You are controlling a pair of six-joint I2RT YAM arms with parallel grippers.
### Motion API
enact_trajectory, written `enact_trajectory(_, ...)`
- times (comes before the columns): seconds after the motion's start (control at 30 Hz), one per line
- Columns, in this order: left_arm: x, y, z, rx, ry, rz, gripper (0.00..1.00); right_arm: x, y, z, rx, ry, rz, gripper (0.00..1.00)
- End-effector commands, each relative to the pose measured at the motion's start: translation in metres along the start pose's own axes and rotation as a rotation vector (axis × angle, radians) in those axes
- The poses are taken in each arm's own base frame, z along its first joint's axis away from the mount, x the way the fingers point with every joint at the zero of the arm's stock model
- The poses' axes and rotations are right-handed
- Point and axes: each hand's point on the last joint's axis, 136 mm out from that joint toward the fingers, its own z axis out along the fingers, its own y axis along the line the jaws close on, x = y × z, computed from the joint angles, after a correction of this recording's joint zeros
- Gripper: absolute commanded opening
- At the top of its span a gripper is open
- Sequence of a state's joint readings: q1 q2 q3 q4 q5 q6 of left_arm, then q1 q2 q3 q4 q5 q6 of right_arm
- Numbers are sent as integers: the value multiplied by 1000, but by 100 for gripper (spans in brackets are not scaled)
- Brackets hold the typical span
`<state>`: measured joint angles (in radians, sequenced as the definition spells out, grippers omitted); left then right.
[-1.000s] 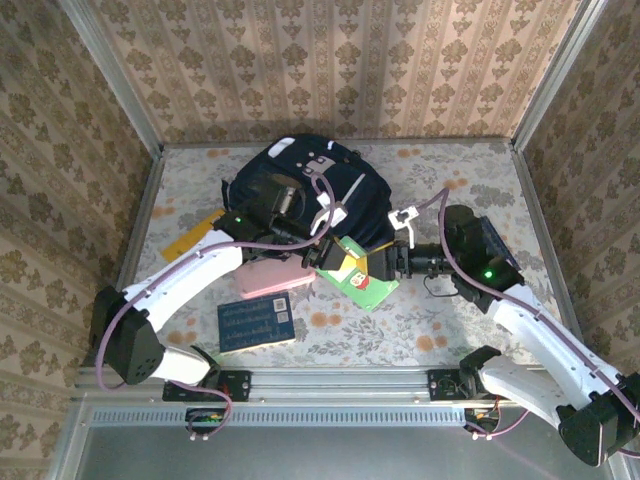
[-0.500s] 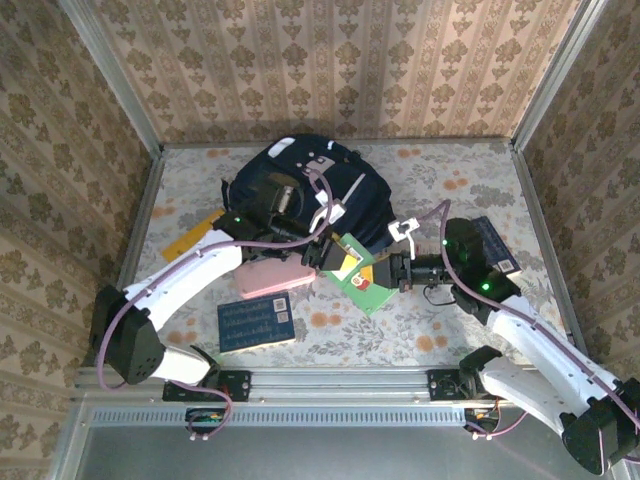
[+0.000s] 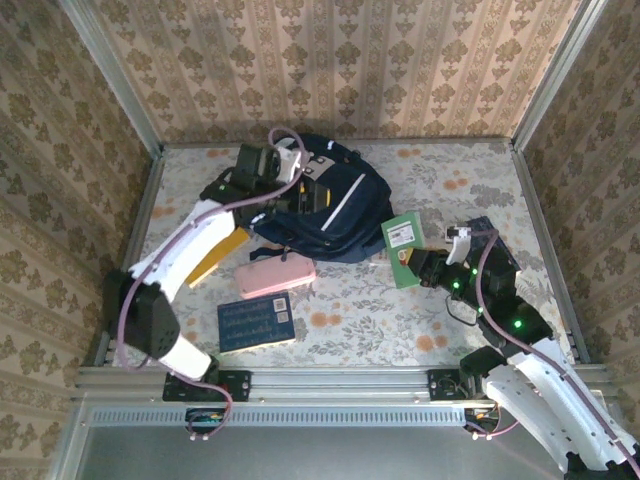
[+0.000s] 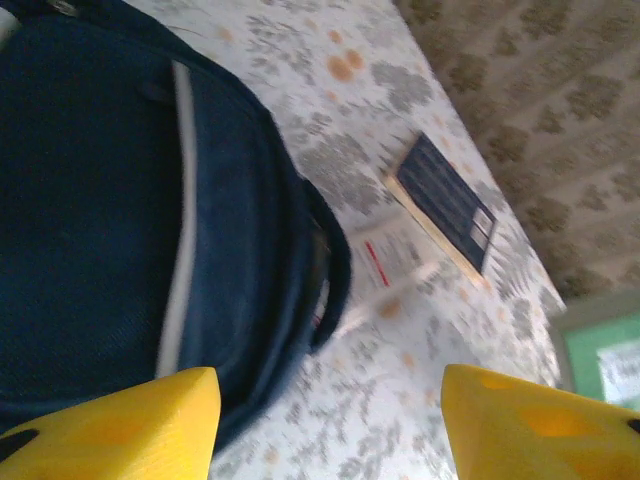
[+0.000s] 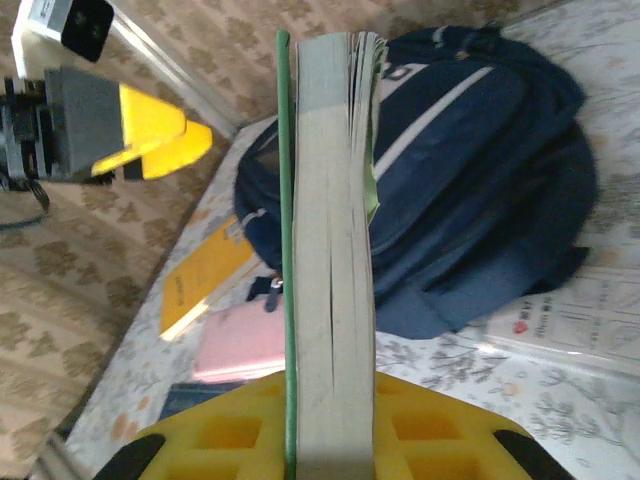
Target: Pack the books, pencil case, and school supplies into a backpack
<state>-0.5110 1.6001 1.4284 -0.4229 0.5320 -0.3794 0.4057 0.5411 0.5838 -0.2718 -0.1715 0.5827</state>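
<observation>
The navy backpack [image 3: 330, 215] lies front-up at the far middle of the table [image 3: 450, 180], its white stripe running diagonally. The left gripper [image 5: 170, 138] hangs over its far-left part, yellow fingers [image 4: 110, 420] spread wide and holding nothing. Nearer lie the blue book [image 3: 256, 322] and the pink pencil case [image 3: 275, 277] (long axis left to right). The right gripper [image 3: 428, 266] pinches the green pack [image 3: 404, 237] by its near end, lifted right of the backpack with its label up and long axis near-to-far.

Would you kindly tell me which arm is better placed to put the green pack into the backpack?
Right: the right pincer grips the green pack, held upright beside the backpack; the left pincer is open and empty over the backpack.
</observation>
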Motion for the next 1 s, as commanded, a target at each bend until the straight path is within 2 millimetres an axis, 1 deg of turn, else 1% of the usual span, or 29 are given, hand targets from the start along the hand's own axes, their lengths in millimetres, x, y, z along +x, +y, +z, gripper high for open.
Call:
enact_trajectory(0.0, -13, 29, 27, -104, 42, -54, 62, -11, -15, -3, 79, -73, -11, 0)
enact_trajectory(0.03, -21, 32, 38, -98, 55, -47, 61, -11, -15, -3, 79, -76, -12, 0)
enact_trajectory(0.07, -25, 35, 51, -85, 84, -44, 61, -9, -16, -3, 84, -73, -11, 0)
enact_trajectory(0.1, -27, 38, 61, -80, 109, -46, 61, -9, -17, -3, 83, -76, -13, 0)
enact_trajectory(0.17, -27, 50, 87, -56, 172, -49, 58, -9, -18, -4, 88, -82, -12, 0)
enact_trajectory(0.27, -28, 62, 114, 4, 207, -72, 55, -10, -18, -6, 87, -90, -16, 0)
enact_trajectory(0.33, -29, 71, 124, 18, 213, -91, 54, -9, -19, -6, 89, -86, -16, 0)
enact_trajectory(0.43, -26, 70, 136, 89, 215, -132, 54, -9, -21, -4, 98, -86, -21, 0)
enact_trajectory(0.53, -19, 61, 147, 162, 222, -154, 53, -11, -24, -3, 110, -94, -28, 0)
enact_trajectory(0.73, -12, 44, 154, 218, 241, -137, 48, -10, -25, 9, 101, -72, -13, 0)
enact_trajectory(0.97, 7, 46, 163, 231, 292, -172, 48, -10, -24, 12, 84, -71, 13, 0)
